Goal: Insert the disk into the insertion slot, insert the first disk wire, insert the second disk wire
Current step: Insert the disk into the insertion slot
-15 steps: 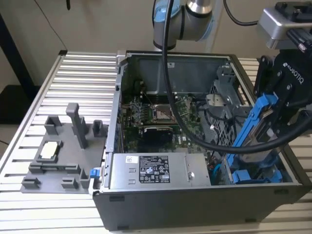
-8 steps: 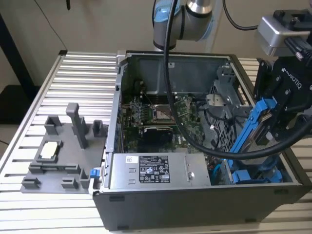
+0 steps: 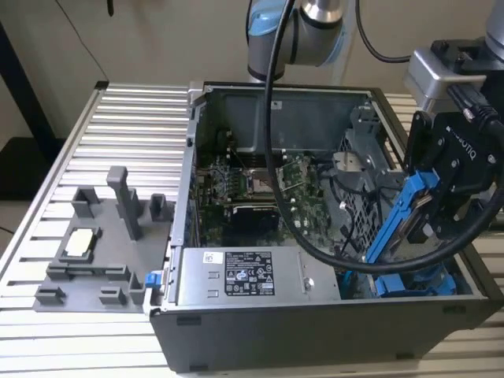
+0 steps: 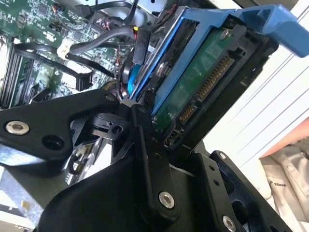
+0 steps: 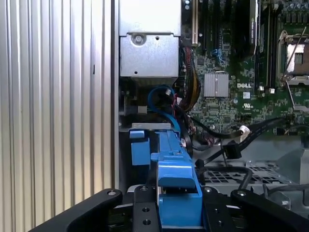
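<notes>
My gripper (image 3: 425, 206) is shut on the disk (image 3: 400, 214), a drive clipped in a bright blue carrier. It hangs steeply tilted over the open computer case's end at the exterior view's right. In the second wrist view the disk's green board and connector row (image 4: 203, 82) sit between the black fingers (image 4: 145, 145). The first wrist view looks along the blue carrier (image 5: 174, 174) toward the insertion slot (image 5: 140, 145), whose blue rails (image 3: 417, 283) lie just below the disk. Two loose disk wires rest inside the case, one with a black plug (image 5: 232, 151), one with a white plug (image 5: 243, 130).
A grey labelled power-supply box (image 3: 236, 276) fills the case's front. The motherboard (image 3: 252, 185) lies behind it, a metal drive cage (image 3: 366, 161) beside it. The arm's thick black cable (image 3: 303, 236) loops above the case. A grey fixture (image 3: 94, 252) stands on the slatted table (image 3: 134, 118).
</notes>
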`<state>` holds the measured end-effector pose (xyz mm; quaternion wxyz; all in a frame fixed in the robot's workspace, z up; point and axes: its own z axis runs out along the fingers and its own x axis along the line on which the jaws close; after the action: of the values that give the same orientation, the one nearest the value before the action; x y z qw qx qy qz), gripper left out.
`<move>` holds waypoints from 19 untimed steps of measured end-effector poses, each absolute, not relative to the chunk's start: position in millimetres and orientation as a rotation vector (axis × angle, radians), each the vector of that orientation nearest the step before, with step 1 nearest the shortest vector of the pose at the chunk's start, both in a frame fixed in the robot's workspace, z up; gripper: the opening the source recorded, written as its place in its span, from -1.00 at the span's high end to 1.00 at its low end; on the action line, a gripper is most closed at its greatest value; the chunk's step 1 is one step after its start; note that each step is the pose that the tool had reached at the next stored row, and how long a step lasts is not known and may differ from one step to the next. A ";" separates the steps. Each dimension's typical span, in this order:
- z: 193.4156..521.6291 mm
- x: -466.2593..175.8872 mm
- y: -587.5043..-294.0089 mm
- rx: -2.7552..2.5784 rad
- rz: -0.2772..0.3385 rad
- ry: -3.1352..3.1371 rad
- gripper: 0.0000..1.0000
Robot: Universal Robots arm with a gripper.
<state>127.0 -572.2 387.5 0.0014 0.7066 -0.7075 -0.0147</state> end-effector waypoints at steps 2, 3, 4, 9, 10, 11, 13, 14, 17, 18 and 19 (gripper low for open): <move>384.3 127.0 -572.2 2.218 -0.046 -2.220 0.35; 383.0 127.0 -572.2 2.217 -0.045 -2.220 0.35; 381.7 127.0 -572.2 2.217 -0.045 -2.220 0.35; 377.4 127.0 -572.2 2.217 -0.044 -2.220 0.35; 377.4 127.0 -572.2 2.217 -0.044 -2.220 0.35; 377.3 127.0 -572.3 2.217 -0.044 -2.220 0.35; 377.3 127.0 -572.2 2.217 -0.044 -2.220 0.33; 377.3 127.0 -572.3 2.217 -0.044 -2.220 0.33; 377.3 127.0 -572.2 2.217 -0.044 -2.220 0.20; 378.0 126.9 -572.3 2.217 -0.044 -2.220 0.07; 380.0 126.9 -572.3 2.217 -0.044 -2.219 0.07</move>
<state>126.9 -572.3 380.0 0.0023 0.7066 -0.7075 -0.0141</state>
